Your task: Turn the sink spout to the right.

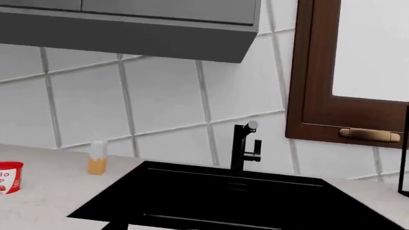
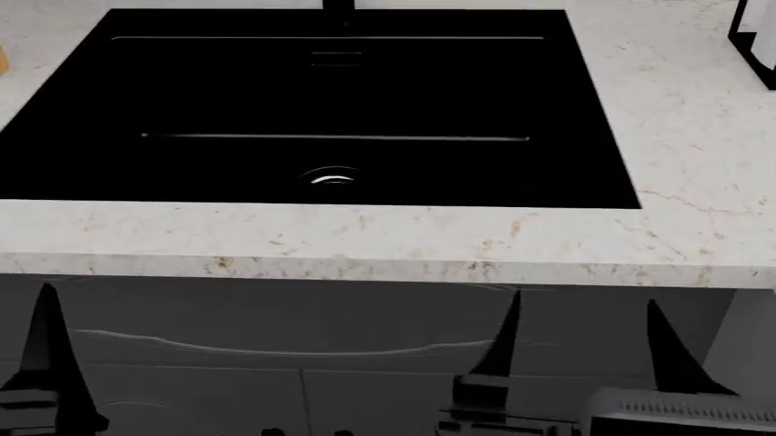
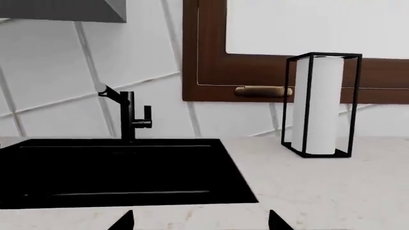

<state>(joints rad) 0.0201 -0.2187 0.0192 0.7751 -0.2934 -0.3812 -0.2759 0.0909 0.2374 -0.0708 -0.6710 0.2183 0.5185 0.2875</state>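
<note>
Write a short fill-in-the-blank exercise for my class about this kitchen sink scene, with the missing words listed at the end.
1. The sink is a black basin rimmed by a white speckled ____ countertop.
2. The sink spout rises behind the basin, with a small lever handle on its ____.
3. A white paper towel roll stands upright inside a black wire ____.
4. A wooden handle is mounted on the frame of the ____.

Missing words: stone; side; holder; window

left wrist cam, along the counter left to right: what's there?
Red tub → small bottle with orange liquid → sink with the sink spout behind it → lever handle on the spout's side → black frame edge at the picture's border.
</note>
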